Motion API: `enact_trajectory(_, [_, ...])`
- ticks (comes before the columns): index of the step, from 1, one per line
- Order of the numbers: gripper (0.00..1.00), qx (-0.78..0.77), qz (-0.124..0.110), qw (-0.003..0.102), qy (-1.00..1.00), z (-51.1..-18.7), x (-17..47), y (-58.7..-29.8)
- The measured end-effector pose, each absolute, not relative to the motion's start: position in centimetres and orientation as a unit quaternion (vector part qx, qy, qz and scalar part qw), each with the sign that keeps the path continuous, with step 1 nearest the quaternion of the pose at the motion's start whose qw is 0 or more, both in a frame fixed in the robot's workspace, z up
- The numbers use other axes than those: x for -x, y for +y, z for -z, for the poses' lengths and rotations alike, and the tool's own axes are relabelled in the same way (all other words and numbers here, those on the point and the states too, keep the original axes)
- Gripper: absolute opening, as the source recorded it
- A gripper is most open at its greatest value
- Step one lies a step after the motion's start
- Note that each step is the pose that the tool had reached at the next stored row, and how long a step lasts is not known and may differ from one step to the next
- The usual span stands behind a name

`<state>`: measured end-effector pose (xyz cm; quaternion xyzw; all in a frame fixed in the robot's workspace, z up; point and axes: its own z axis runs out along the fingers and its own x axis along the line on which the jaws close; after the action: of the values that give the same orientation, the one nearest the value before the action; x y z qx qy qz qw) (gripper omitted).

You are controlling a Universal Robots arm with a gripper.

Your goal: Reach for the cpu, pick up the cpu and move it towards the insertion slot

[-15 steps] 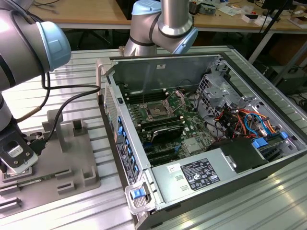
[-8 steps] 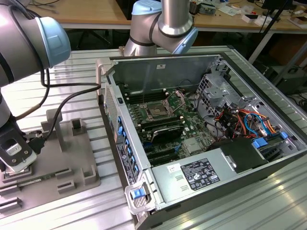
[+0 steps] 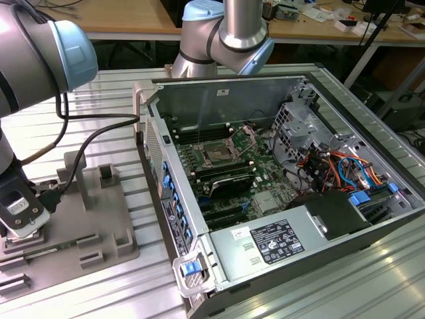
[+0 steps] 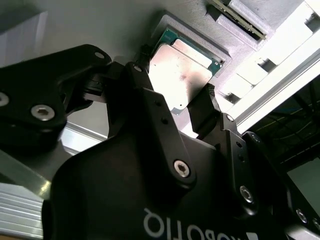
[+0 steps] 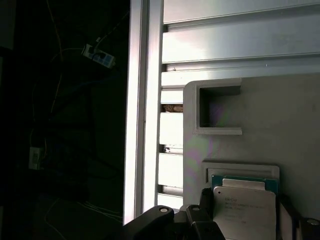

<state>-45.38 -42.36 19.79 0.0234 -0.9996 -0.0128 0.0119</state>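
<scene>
The cpu is a flat silvery square with a green rim, lying in a shallow pocket of the grey tray at the exterior view's left. My gripper is down on the tray over it. In both wrist views the black fingers sit against two opposite edges of the cpu, so the gripper is shut on it. The chip still looks level with its pocket. The insertion slot, a dark square in a silver frame with its bracket open, lies on the green board inside the open computer case.
The case wall stands between the tray and the board. Raised blocks stick up from the tray, and a black cable runs to the arm. Drive cage and coloured wires fill the case's right side.
</scene>
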Motion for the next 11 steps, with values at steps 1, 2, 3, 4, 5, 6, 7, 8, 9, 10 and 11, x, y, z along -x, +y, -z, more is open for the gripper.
enact_trajectory(1, [0.55, -0.023, 0.013, 0.012, -1.000, -19.83, 45.38, -42.36])
enact_trajectory(2, [0.55, -0.023, 0.013, 0.012, -1.000, -19.88, 45.38, -42.36])
enact_trajectory(3, [0.55, -0.023, 0.013, 0.012, -1.000, -19.93, 45.38, -42.36])
enact_trajectory(4, [0.55, -0.023, 0.013, 0.012, -1.000, -20.01, 45.38, -42.36])
enact_trajectory(5, [0.55, -0.023, 0.013, 0.012, -1.000, -20.08, 45.38, -42.36])
enact_trajectory(6, [0.55, -0.023, 0.013, 0.012, -1.000, -20.26, 45.38, -42.36])
enact_trajectory(7, [0.55, -0.023, 0.013, 0.012, -1.000, -20.35, 45.38, -42.36])
enact_trajectory(8, [0.55, -0.023, 0.013, 0.012, -1.000, -20.44, 45.38, -42.36])
enact_trajectory(9, [0.55, -0.023, 0.013, 0.012, -1.000, -20.55, 45.38, -42.36])
enact_trajectory(10, [0.55, -0.023, 0.013, 0.012, -1.000, -20.64, 45.38, -42.36])
enact_trajectory(11, [0.55, -0.023, 0.013, 0.012, -1.000, -20.75, 45.38, -42.36])
